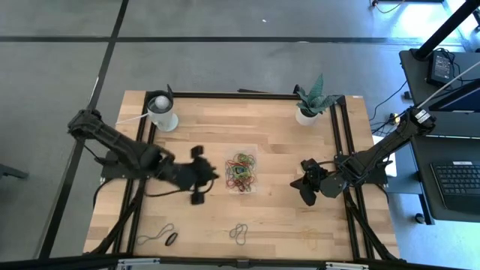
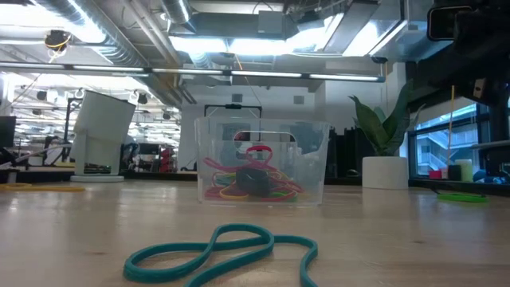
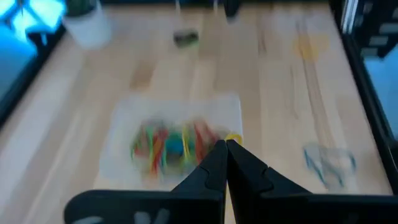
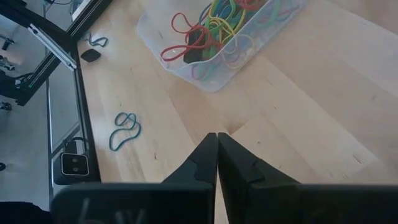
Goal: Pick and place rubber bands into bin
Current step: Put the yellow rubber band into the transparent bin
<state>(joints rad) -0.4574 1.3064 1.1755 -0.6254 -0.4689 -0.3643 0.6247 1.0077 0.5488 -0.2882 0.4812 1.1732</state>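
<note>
While both grippers (image 1: 201, 180) (image 1: 308, 193) are shut on yellow bands, a teal band (image 4: 125, 130) at the frame's lower centre must be fetched to the bin (image 1: 243, 171).

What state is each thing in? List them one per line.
bin: upright on the table, open-topped, holding a heap of rubber bands.
rubber bands: most piled in the bin.
teal band: loose on the table near the front edge.
left gripper: shut, holding a yellow band, beside the bin.
right gripper: shut, holding a yellow band, away from the bin.
white cup: upright.
plant pot: upright.
</note>
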